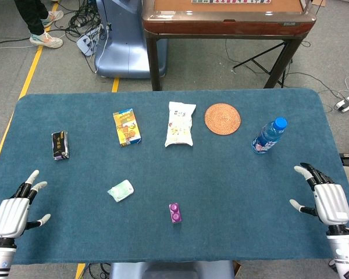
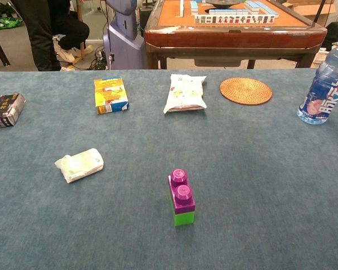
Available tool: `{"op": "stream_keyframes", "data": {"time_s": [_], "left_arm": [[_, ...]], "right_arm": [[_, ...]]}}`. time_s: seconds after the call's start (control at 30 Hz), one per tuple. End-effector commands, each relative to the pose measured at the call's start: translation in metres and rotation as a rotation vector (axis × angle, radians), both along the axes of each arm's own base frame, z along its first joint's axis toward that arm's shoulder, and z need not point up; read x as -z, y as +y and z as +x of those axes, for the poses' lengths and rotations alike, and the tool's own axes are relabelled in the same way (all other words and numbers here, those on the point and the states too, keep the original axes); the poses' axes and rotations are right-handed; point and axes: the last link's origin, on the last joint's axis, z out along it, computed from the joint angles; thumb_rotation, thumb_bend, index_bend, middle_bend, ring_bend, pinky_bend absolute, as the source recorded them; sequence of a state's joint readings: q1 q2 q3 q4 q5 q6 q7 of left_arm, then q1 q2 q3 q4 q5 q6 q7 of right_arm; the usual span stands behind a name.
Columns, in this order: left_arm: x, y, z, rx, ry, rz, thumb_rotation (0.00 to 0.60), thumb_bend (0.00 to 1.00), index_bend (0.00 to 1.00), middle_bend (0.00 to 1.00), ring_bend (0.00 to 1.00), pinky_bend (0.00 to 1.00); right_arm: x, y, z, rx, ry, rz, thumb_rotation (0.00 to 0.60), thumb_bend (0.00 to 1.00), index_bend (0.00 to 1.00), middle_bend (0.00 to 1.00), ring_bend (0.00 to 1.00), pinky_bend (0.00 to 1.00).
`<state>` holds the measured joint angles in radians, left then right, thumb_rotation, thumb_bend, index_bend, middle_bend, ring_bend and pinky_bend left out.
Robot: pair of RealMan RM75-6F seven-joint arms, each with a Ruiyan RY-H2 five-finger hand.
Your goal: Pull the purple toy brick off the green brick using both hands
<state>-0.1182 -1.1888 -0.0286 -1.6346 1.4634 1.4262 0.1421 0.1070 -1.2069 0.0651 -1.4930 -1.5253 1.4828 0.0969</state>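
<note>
1. Starting at the left, we find our left hand [image 1: 14, 209] hovering over the near left corner of the table [image 1: 232, 174], fingers spread and holding nothing; the chest view does not show it.
2. Moving inward, we pass a small white-green packet [image 1: 121, 190] lying between that hand and the bricks, so we judge the left arm should swing in along the near edge rather than sweep across it.
3. Reaching the centre, we see the purple toy brick [image 2: 180, 190] seated upright on the green brick [image 2: 183, 217], near the front edge and well apart from both hands.
4. We would have one hand pin the green brick low on its sides while the other pinches the purple one higher up, then pull straight upward; a sideways tug would likely tip the stack.
5. The green band showing is thin, so we expect that lower grip to be the delicate part.
6. Ending at the right, our right hand [image 1: 326, 200] sits at the near right edge, fingers apart and empty, with a clear path inward below the water bottle [image 1: 269, 136].
</note>
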Motion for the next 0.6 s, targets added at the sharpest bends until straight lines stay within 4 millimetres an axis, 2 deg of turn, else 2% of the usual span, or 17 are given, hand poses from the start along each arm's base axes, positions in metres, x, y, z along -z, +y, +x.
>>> {"op": "stream_keyframes", "data": {"time_s": [0.03, 0.17, 0.23, 0.27, 0.3, 0.37, 0.47, 0.6], "left_arm": [[0.001, 0.001, 0.001, 0.001, 0.008, -0.010, 0.600, 0.00, 0.26, 0.05, 0.15, 0.48], [0.005, 0.000, 0.004, 0.006, 0.008, -0.021, 0.600, 0.00, 0.26, 0.05, 0.15, 0.48], [0.007, -0.001, 0.004, 0.006, 0.009, -0.027, 0.600, 0.00, 0.26, 0.05, 0.15, 0.48], [0.008, -0.002, 0.004, 0.005, 0.008, -0.028, 0.600, 0.00, 0.26, 0.05, 0.15, 0.48], [0.010, -0.002, 0.004, 0.002, 0.003, -0.030, 0.600, 0.00, 0.26, 0.05, 0.15, 0.48], [0.012, -0.003, 0.003, -0.002, -0.001, -0.035, 0.600, 0.00, 0.26, 0.05, 0.15, 0.48], [0.014, -0.004, 0.000, -0.002, 0.005, -0.041, 0.600, 0.00, 0.26, 0.05, 0.15, 0.49], [0.013, -0.005, -0.002, -0.008, 0.004, -0.038, 0.600, 0.00, 0.26, 0.05, 0.15, 0.49]], "right_arm": [[0.002, 0.000, -0.002, -0.015, 0.017, -0.015, 0.600, 0.00, 0.22, 0.18, 0.22, 0.35], [0.010, -0.005, 0.005, -0.057, -0.023, 0.002, 0.600, 0.00, 0.25, 0.20, 0.22, 0.36], [0.012, -0.009, 0.015, -0.095, -0.052, 0.025, 0.600, 0.00, 0.26, 0.24, 0.24, 0.45], [0.013, -0.011, 0.020, -0.116, -0.054, 0.031, 0.600, 0.00, 0.27, 0.28, 0.29, 0.55], [0.014, -0.013, 0.028, -0.146, -0.051, 0.039, 0.600, 0.00, 0.27, 0.32, 0.34, 0.61], [0.019, -0.018, 0.042, -0.190, -0.044, 0.054, 0.600, 0.00, 0.28, 0.48, 0.53, 0.77], [0.032, -0.023, 0.071, -0.263, -0.041, 0.121, 0.600, 0.00, 0.28, 0.69, 0.74, 0.91], [0.052, -0.029, 0.104, -0.343, -0.030, 0.207, 0.600, 0.00, 0.28, 0.83, 0.88, 1.00]]}}
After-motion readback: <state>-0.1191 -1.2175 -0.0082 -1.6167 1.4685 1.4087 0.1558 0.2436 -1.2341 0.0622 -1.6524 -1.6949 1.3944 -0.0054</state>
